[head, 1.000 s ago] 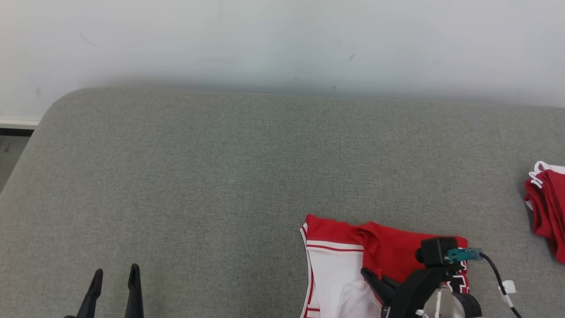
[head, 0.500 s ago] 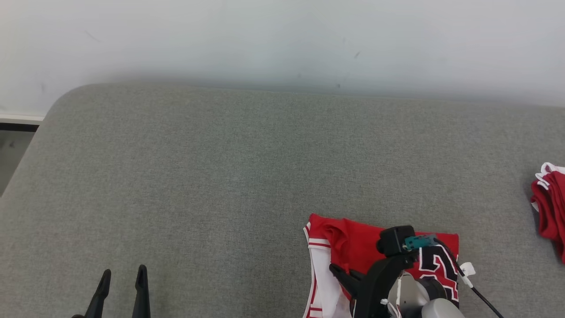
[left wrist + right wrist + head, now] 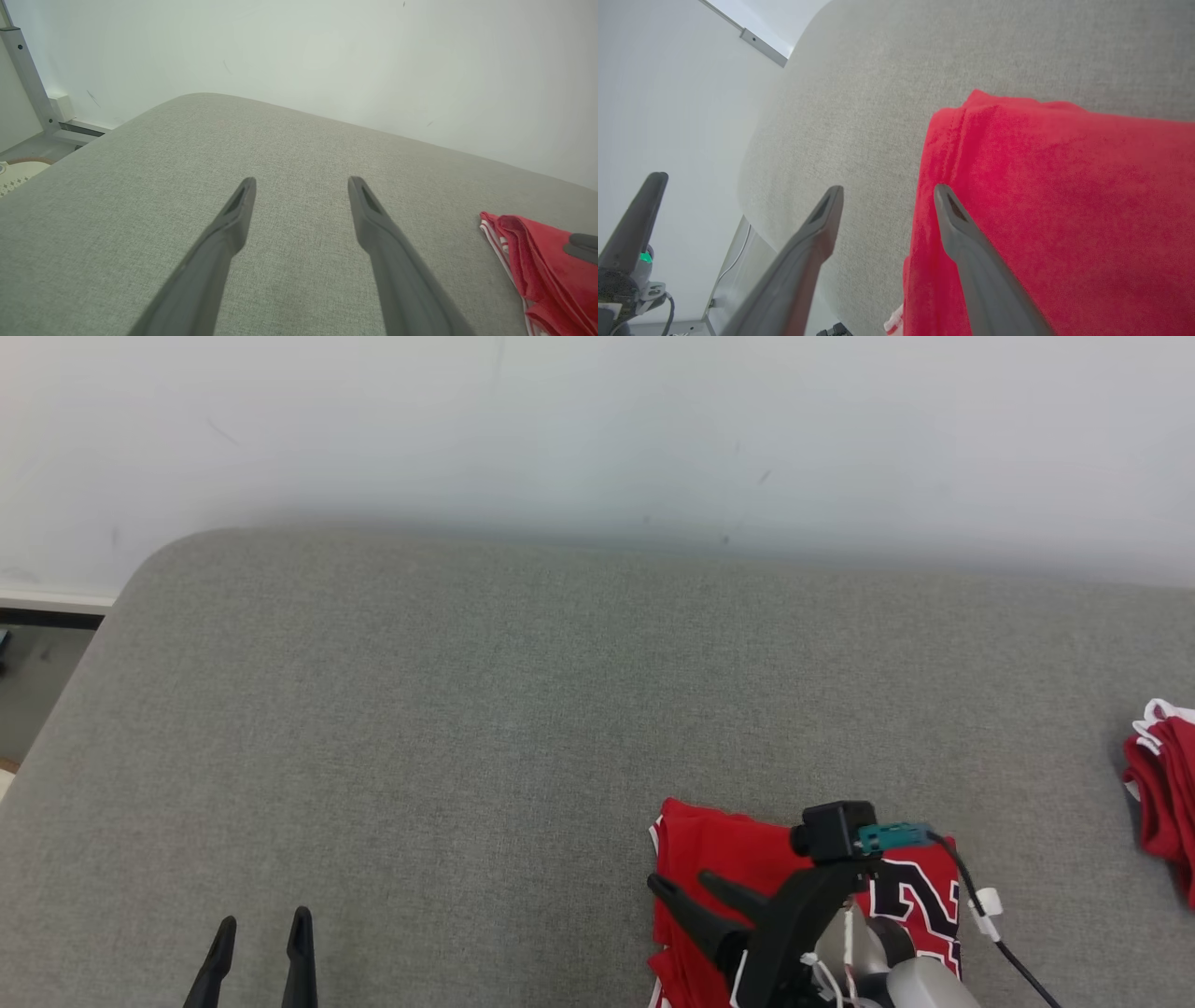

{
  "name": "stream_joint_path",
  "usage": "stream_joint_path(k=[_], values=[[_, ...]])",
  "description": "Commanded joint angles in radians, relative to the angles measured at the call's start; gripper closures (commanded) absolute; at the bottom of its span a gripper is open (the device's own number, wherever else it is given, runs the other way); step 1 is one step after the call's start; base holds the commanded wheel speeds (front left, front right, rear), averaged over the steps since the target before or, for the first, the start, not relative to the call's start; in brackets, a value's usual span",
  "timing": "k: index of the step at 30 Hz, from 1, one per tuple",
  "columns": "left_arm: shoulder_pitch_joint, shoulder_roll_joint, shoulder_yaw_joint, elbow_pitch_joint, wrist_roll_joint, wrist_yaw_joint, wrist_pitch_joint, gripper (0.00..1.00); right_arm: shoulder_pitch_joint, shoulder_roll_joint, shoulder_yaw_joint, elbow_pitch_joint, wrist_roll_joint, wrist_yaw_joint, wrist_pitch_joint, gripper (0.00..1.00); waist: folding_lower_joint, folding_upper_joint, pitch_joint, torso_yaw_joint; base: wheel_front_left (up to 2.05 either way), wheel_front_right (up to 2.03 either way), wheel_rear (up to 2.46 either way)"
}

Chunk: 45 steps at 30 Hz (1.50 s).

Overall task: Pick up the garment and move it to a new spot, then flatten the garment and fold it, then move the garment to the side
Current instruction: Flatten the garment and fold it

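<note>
The garment (image 3: 747,845), a red jersey with a black number, lies folded on the grey cushion (image 3: 523,709) at the lower right of the head view. My right gripper (image 3: 680,880) is open at the jersey's left edge. In the right wrist view one of its fingers (image 3: 966,233) lies over the red cloth (image 3: 1064,210) and the other is over bare cushion, with nothing between them. My left gripper (image 3: 261,933) hovers open over bare cushion at the lower left, well apart from the jersey. In the left wrist view the left gripper (image 3: 301,182) is open and the jersey (image 3: 537,266) lies at the right edge.
A second red and white garment (image 3: 1158,793) lies bunched at the cushion's right edge. A white wall (image 3: 597,420) runs behind the cushion. The cushion's rounded left corner (image 3: 140,579) drops to the floor. Bare grey fabric spans the middle and left.
My right gripper has swept left across the jersey, and the red layer now covers the white panel that showed before. The head camera has shifted slightly. The left gripper has stayed still.
</note>
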Motion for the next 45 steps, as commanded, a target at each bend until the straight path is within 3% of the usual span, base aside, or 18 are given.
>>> stream_joint_path(k=[1,9,16,20,28,37,38,39,45], values=[[0.014,0.008,0.001,-0.001,-0.009,-0.001,-0.003,0.0,0.024,-0.001,-0.02,-0.035,0.007,0.001,-0.006,0.0,0.0,0.0,-0.011,-0.004,0.0,0.0,0.0],[0.03,0.007,-0.002,-0.015,-0.018,0.007,-0.001,0.0,0.136,0.0,-0.164,-0.243,-0.219,0.001,0.084,0.0,0.0,0.0,-0.024,-0.014,0.0,0.0,0.0],[0.012,0.0,-0.008,-0.007,-0.023,0.01,-0.009,0.0,0.275,-0.047,-0.079,-0.445,-0.336,0.001,0.22,0.0,0.0,0.0,-0.009,-0.015,0.0,0.0,0.0],[0.004,-0.004,-0.01,0.001,-0.025,0.007,-0.018,0.0,0.336,-0.075,-0.006,-0.501,-0.392,0.001,0.234,0.0,0.0,0.0,0.0,-0.013,0.0,0.0,0.0],[-0.012,-0.007,-0.016,0.016,-0.025,0.003,-0.028,0.0,0.341,-0.074,0.05,-0.442,-0.51,0.001,0.117,0.0,0.0,0.0,0.025,-0.004,0.0,0.0,0.0],[-0.045,-0.001,-0.024,0.039,-0.033,-0.006,-0.032,0.0,0.251,-0.046,0.104,-0.241,-0.6,0.001,0.021,0.01,0.0,0.0,0.051,0.017,0.0,0.0,0.0],[-0.045,0.001,-0.025,0.041,-0.034,-0.007,-0.032,0.0,0.242,-0.045,0.112,-0.226,-0.598,0.001,0.019,0.7,0.0,0.0,0.051,0.02,0.0,0.0,0.0],[-0.042,0.002,-0.025,0.043,-0.035,-0.007,-0.032,0.0,0.236,-0.046,0.122,-0.217,-0.593,0.001,0.013,0.99,0.0,0.0,0.051,0.022,0.0,0.0,0.0],[-0.04,0.006,-0.026,0.047,-0.041,-0.005,-0.033,0.0,0.209,-0.04,0.155,-0.173,-0.539,0.001,-0.034,1.0,0.0,0.0,0.049,0.028,0.0,0.0,0.0]])
